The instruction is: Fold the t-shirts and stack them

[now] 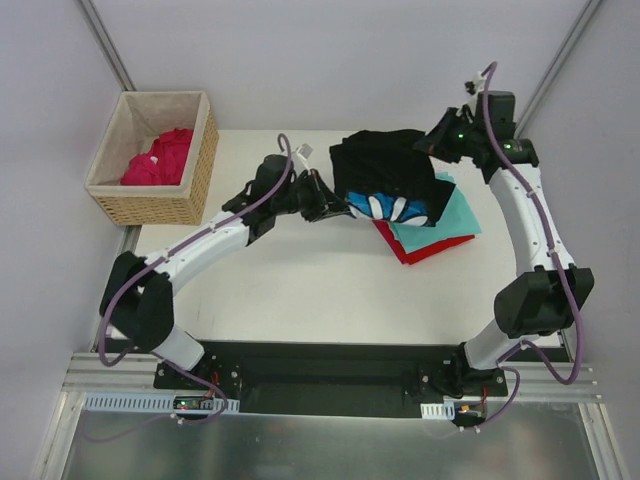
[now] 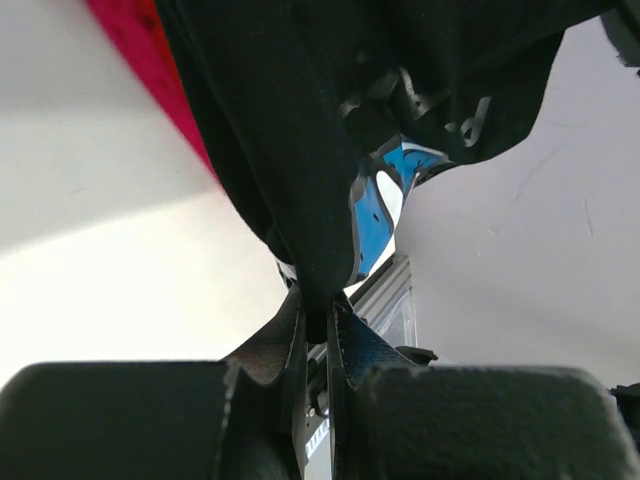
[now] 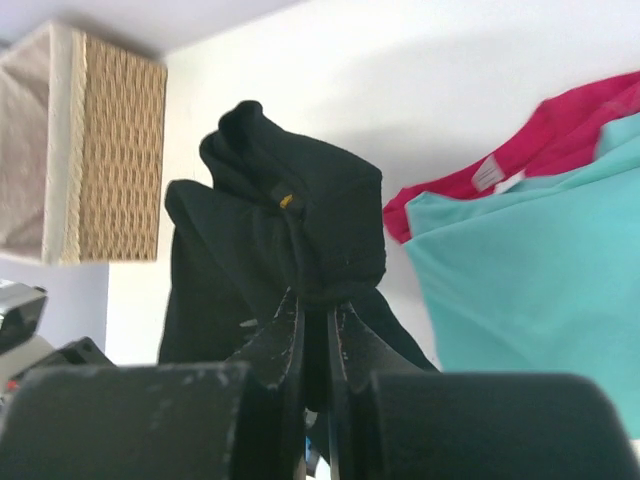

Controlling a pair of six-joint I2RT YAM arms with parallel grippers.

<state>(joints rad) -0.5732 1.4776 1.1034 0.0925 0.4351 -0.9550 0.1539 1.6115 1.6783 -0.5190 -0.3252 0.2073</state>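
Note:
A black t-shirt (image 1: 385, 175) with a blue and white print hangs bunched between my two grippers above the table. My left gripper (image 1: 325, 197) is shut on its left edge; black cloth (image 2: 300, 180) rises from between the pads. My right gripper (image 1: 432, 142) is shut on its far right edge, where black cloth (image 3: 300, 220) bunches over the fingertips. Under the black shirt lies a folded teal t-shirt (image 1: 452, 215) on a folded red t-shirt (image 1: 425, 248). The right wrist view shows the teal shirt (image 3: 540, 270) and the red shirt (image 3: 540, 135). A crimson-pink t-shirt (image 1: 160, 158) lies crumpled in the basket.
A woven wicker basket (image 1: 200, 170) with beige lining stands at the table's far left corner, seen also as a basket (image 3: 120, 150) in the right wrist view. The black mounting rail (image 1: 330, 370) runs along the near edge.

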